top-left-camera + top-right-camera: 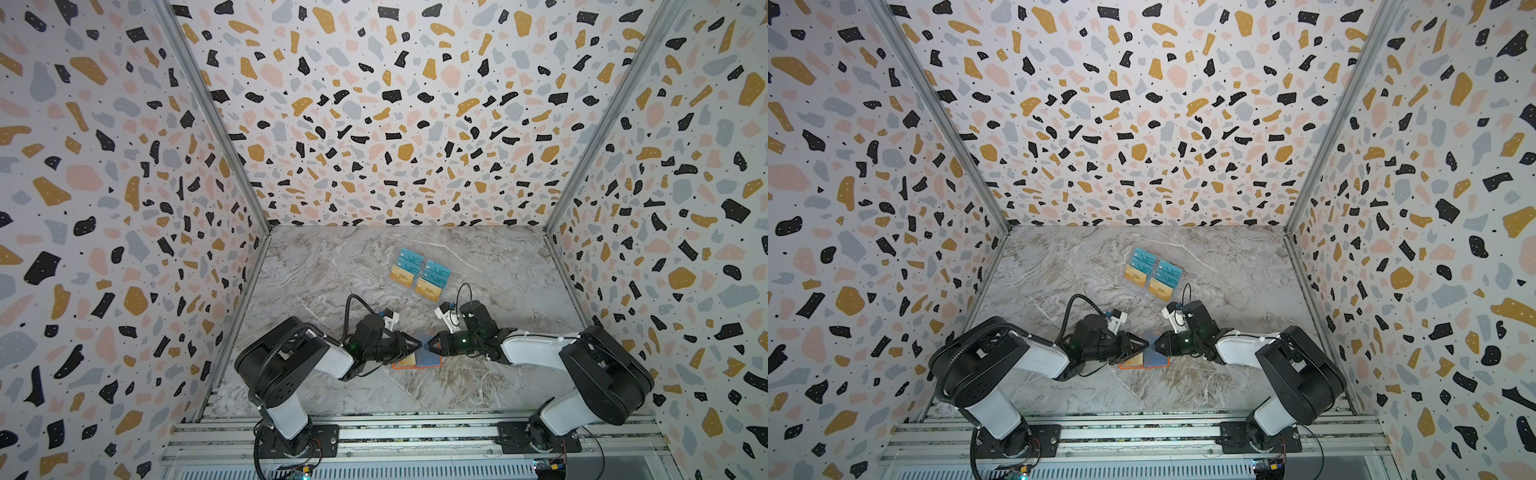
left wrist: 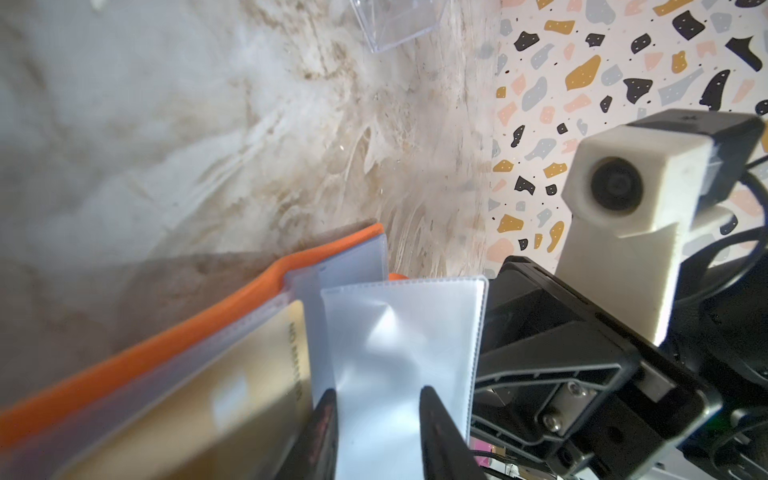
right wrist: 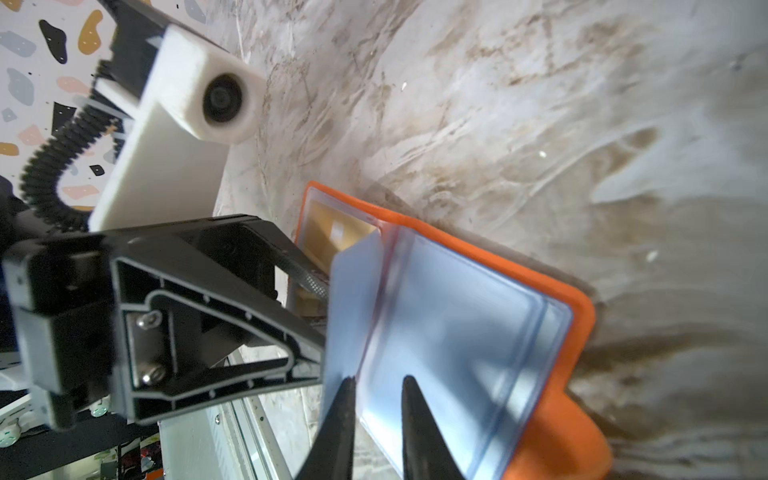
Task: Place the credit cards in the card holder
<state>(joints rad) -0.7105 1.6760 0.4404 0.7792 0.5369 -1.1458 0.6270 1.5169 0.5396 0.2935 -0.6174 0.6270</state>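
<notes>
Left claw (image 1: 419, 345): spread. In the left wrist view we see its two fingertips (image 2: 436, 424) standing apart on either side of a raised clear sleeve (image 2: 403, 340).
Right claw (image 1: 431, 345): it faces the left claw tip to tip. Its two fingers sit narrowly apart with a clear sleeve between them, and we cannot tell whether they pinch it.
Card holder (image 3: 577, 415): one, orange. It lies open on the counter (image 1: 332, 266) near the front, right under both claws.
Clear sleeves: we tell three apart in the left wrist view. One lies flat with a card inside, one lies against the holder's right half and one is raised.
Credit cards (image 1: 402, 277): we count three gold ones in view. Two sit farther back on the counter, one at the near end of each column of cards.
Sleeved card (image 2: 232, 395): this is the third gold card. It lies inside the flat sleeve on the holder's left half.
Teal cards (image 1: 408, 255): marked VIP and overlapped in two columns. We count four faces, two per column, behind the gold ones.
Clear rack (image 2: 395, 25): one. It holds both columns, well apart from the card holder.
</notes>
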